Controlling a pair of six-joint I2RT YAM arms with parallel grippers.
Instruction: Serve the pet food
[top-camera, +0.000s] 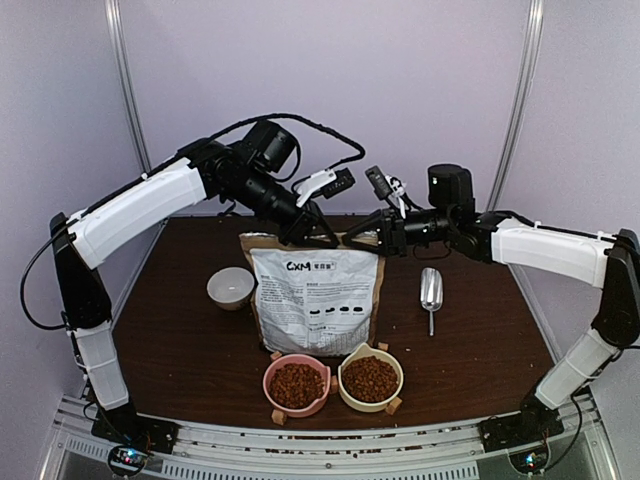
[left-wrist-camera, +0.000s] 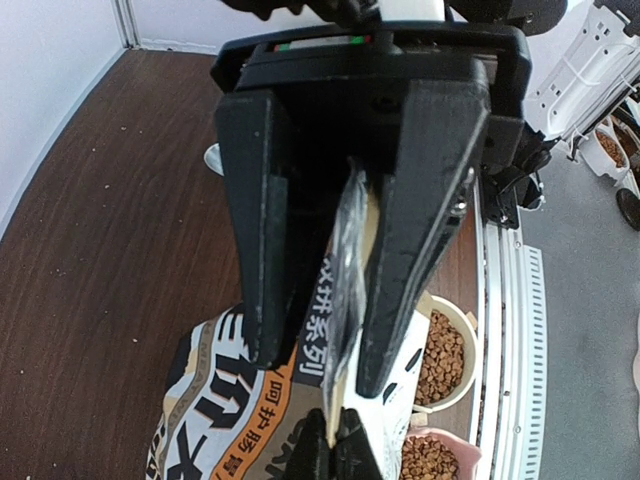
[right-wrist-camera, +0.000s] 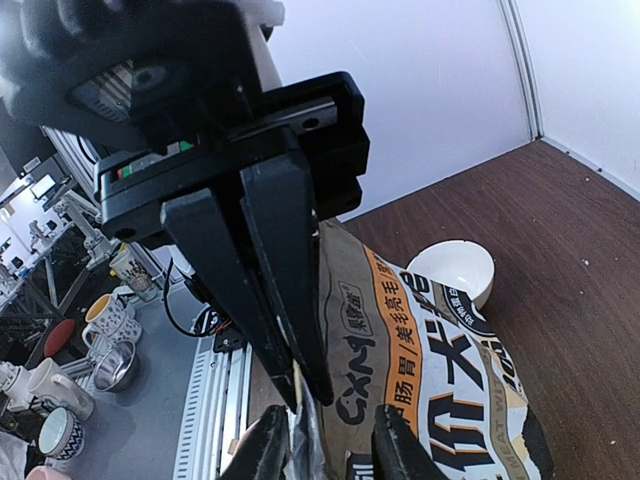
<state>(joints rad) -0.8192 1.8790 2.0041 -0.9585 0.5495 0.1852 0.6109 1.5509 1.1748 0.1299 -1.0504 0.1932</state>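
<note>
Rail (top-camera: 330, 447) fronts brown table (top-camera: 170, 330), pet food (top-camera: 296, 384), lilac walls (top-camera: 420, 80).

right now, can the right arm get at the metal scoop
probably yes: the scoop lies uncovered on the table right of the bag, near the right gripper, whose jaws stand open around the bag's top edge

Small, round, reddish-brown kibble (top-camera: 296, 385) lies in two loose heaps near the front edge of the table (top-camera: 180, 340), just in front of the upright bag (top-camera: 315, 300). One heap fills the pink bowl (top-camera: 295, 410) on the left and the other fills the cream bowl (top-camera: 368, 407) just beside it on the right, each rising close to the rim. Seen from the left wrist, the pellets look dry and separate, piled against the bowls' inner walls.
</note>
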